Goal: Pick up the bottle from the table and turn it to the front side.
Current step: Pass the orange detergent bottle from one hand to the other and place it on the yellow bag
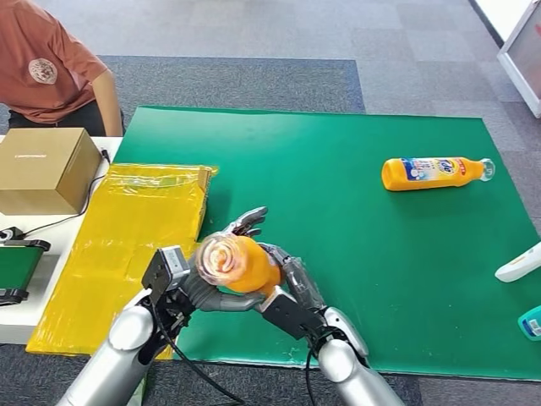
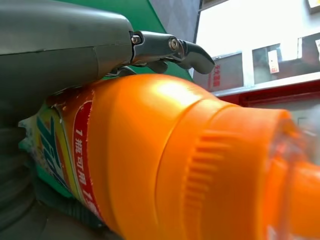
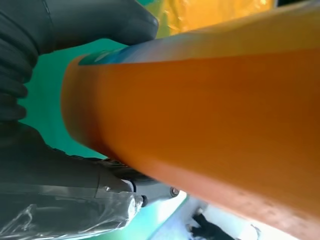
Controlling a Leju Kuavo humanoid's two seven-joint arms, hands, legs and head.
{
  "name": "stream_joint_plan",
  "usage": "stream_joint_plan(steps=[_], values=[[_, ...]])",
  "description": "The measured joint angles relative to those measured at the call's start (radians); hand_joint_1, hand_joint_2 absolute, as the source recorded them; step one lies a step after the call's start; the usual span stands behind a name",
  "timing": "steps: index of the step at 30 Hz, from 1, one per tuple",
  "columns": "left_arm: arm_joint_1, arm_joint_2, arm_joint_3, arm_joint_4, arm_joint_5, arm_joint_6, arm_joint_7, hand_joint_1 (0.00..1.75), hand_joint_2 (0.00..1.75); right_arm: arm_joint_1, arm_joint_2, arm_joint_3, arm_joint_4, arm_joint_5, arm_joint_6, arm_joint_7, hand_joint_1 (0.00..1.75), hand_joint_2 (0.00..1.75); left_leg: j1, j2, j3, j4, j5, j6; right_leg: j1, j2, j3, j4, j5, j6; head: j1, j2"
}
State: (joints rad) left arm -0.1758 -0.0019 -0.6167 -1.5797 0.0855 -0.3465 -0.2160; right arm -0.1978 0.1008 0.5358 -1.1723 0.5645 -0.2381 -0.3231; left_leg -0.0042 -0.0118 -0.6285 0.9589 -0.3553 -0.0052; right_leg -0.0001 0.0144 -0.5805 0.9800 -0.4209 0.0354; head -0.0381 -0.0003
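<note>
Both hands, the left hand (image 1: 191, 292) and right hand (image 1: 290, 288), are gripping one orange bottle (image 1: 239, 262) above the green mat's (image 1: 331, 254) near edge. A second bottle (image 1: 437, 172) is lying near the far right corner.

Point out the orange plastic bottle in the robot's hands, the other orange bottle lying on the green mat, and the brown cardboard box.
Held orange plastic bottle (image 1: 245, 264), head view, body.
Lying orange bottle (image 1: 434, 172), head view, label.
Brown cardboard box (image 1: 40, 156), head view, top.

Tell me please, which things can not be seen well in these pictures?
- Held bottle: its label in the head view, hidden by both hands and blur.
- Left hand: its fingertips, behind the bottle.
- White object and teal object: cut off by the head view's right edge.
- Person: cut off by the top edge.
</note>
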Motion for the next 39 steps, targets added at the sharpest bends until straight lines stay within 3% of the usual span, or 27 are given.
stream_joint_plan(steps=[1, 5, 12, 20, 21, 24, 25, 29, 35, 39], values=[[-0.006, 0.003, -0.005, 0.002, -0.003, 0.001, 0.002, 0.00, 1.75, -0.001, 0.001, 0.002, 0.010, 0.001, -0.001, 0.001, 1.75, 1.75, 0.000, 0.000, 0.000, 0.000, 0.000, 0.000, 0.000, 0.000, 0.000, 0.000, 0.000, 0.000, 0.000, 0.000], [-0.022, 0.011, -0.024, 0.008, -0.031, 0.019, 0.008, 1.75, 1.75, -0.006, 0.003, 0.003, 0.038, 0.001, -0.003, 0.002, 1.75, 1.75, 0.000, 0.000, 0.000, 0.000, 0.000, 0.000, 0.000, 0.000, 0.000, 0.000, 0.000, 0.000, 0.000, 0.000], [-0.027, 0.016, -0.044, 0.010, -0.109, 0.100, 0.007, 1.75, 1.75, -0.013, 0.003, -0.003, 0.056, -0.011, -0.015, 0.016, 1.75, 1.75, 0.000, 0.000, 0.000, 0.000, 0.000, 0.000, 0.000, 0.000, 0.000, 0.000, 0.000, 0.000, 0.000, 0.000], [-0.019, 0.017, -0.046, 0.012, -0.119, 0.126, 0.008, 1.75, 1.75, -0.005, 0.002, -0.016, 0.050, -0.032, -0.013, 0.019, 1.75, 1.75, 0.000, 0.000, 0.000, 0.000, 0.000, 0.000, 0.000, 0.000, 0.000, 0.000, 0.000, 0.000, 0.000, 0.000], [-0.019, 0.017, -0.047, 0.012, -0.119, 0.126, 0.008, 1.75, 1.75, -0.004, 0.002, -0.016, 0.049, -0.032, -0.012, 0.019, 1.63, 1.75, 0.000, 0.000, 0.000, 0.000, 0.000, 0.000, 0.000, 0.000, 0.000, 0.000, 0.000, 0.000, 0.000, 0.000], [-0.018, 0.017, -0.047, 0.013, -0.122, 0.132, 0.011, 1.75, 1.75, -0.001, 0.002, -0.019, 0.044, -0.041, -0.013, 0.019, 0.32, 1.75, 0.000, 0.000, 0.000, 0.000, 0.000, 0.000, 0.000, 0.000, 0.000, 0.000, 0.000, 0.000, 0.000, 0.000], [-0.017, 0.017, -0.047, 0.013, -0.121, 0.137, 0.013, 1.75, 1.75, 0.001, 0.002, -0.022, 0.040, -0.048, -0.014, 0.019, 0.00, 1.75, 0.000, 0.000, 0.000, 0.000, 0.000, 0.000, 0.000, 0.000, 0.000, 0.000, 0.000, 0.000, 0.000, 0.000], [0.002, 0.015, -0.025, 0.011, -0.147, 0.212, 0.007, 1.75, 1.75, 0.009, 0.002, -0.055, -0.006, -0.092, -0.027, 0.028, 0.00, 1.75, 0.000, 0.000, 0.000, 0.000, 0.000, 0.000, 0.000, 0.000, 0.000, 0.000, 0.000, 0.000, 0.000, 0.000], [0.099, 0.013, 0.084, -0.051, -0.555, 0.636, -0.032, 1.75, 1.75, 0.060, -0.007, -0.193, -0.165, -0.162, -0.085, 0.037, 0.00, 1.75, 0.000, 0.000, 0.000, 0.000, -0.001, 0.000, 0.000, 0.000, 0.000, 0.000, -0.001, 0.000, 0.000, 0.000], [0.134, 0.008, 0.123, -0.082, -0.636, 0.706, -0.032, 1.75, 1.75, 0.086, -0.010, -0.241, -0.230, -0.169, -0.092, 0.036, 0.00, 1.75, 0.000, 0.000, 0.000, 0.000, -0.001, 0.000, 0.000, 0.000, 0.000, 0.000, -0.001, 0.000, 0.000, 0.000]])
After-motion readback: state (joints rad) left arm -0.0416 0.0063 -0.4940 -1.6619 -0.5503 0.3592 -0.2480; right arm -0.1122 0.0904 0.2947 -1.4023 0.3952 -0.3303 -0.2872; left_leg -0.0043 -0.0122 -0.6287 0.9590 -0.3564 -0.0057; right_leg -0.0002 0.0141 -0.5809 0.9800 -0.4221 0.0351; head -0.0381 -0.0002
